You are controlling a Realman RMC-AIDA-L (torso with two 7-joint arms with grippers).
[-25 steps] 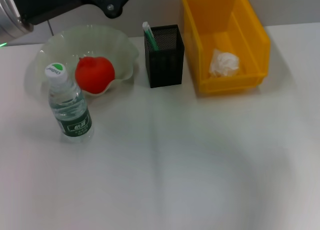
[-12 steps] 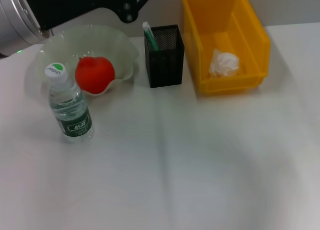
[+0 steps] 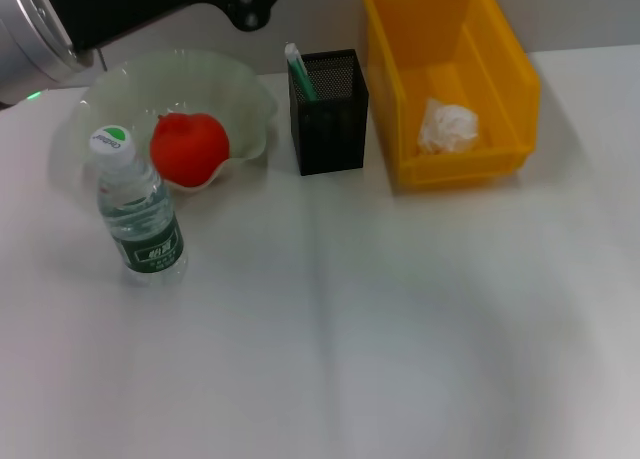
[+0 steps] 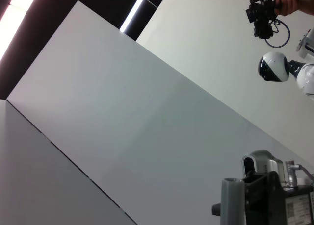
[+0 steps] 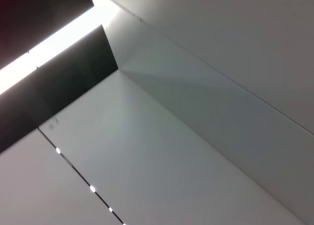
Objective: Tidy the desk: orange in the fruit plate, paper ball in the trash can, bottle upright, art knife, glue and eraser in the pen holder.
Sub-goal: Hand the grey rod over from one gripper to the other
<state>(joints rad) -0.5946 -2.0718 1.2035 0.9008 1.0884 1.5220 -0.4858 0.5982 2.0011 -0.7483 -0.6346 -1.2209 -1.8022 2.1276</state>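
Note:
The orange (image 3: 189, 147) lies in the pale green fruit plate (image 3: 240, 84) at the back left. In front of the plate the bottle (image 3: 137, 208) stands upright, its cap on. The black mesh pen holder (image 3: 329, 114) holds a slim green and white item (image 3: 298, 71); I cannot tell whether it is the art knife or the glue. The eraser is hidden. The white paper ball (image 3: 448, 126) rests inside the yellow trash can (image 3: 515, 74). My left arm (image 3: 150, 4) crosses the top left edge, raised above the plate, and its gripper is out of view. My right gripper is out of view too.
White tabletop (image 3: 380, 329) stretches bare across the front and right of the head view. Both wrist views show only walls and ceiling, plus some distant equipment (image 4: 274, 68).
My left arm has swung right along the top edge, then eased back slightly. The objects on the table have not moved.

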